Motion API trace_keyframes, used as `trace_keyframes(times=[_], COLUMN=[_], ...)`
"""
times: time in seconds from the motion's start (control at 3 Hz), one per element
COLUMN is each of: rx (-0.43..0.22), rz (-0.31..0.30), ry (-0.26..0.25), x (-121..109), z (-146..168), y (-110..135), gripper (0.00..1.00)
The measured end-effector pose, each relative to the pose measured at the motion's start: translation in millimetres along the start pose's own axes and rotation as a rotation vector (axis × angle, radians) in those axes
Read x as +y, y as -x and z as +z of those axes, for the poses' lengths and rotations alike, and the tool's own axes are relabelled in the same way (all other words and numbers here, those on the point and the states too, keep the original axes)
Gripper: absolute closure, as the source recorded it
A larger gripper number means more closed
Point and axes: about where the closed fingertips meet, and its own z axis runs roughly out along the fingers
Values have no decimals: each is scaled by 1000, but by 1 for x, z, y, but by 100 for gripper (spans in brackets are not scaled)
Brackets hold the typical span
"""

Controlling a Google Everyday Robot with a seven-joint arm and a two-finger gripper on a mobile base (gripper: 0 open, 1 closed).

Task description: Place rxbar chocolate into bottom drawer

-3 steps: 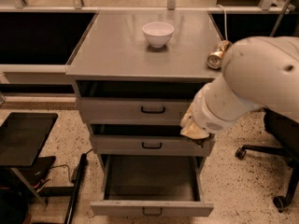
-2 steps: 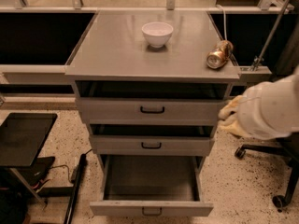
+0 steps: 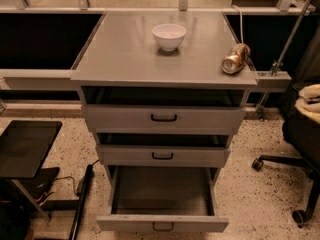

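Observation:
The bottom drawer, the lowest and deepest of three grey drawers, is pulled open, and the part of its inside that I can see holds nothing. The rxbar chocolate is not visible anywhere. My gripper is almost out of view. Only a pale piece of it shows at the right edge, level with the top drawer and well clear of the cabinet.
A white bowl and a shiny gold-brown can on its side sit on the cabinet top. The top drawer and middle drawer stand slightly open. A black office chair is at right, a black stand at left.
My arm, which covered the cabinet's right side, has swung away to the right and is almost out of the picture. The drawers, bowl and can have not moved.

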Motion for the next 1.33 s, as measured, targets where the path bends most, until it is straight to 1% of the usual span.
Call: trace_keyframes(times=[0.33,0.67,1.33], rx=[-27,-41,-57], rz=[17,25,32], ry=[-115,-174,-234], x=[-32,-48,-64], z=[-12,-20,-28], y=[-9,-14,-19], gripper=[100,100,100])
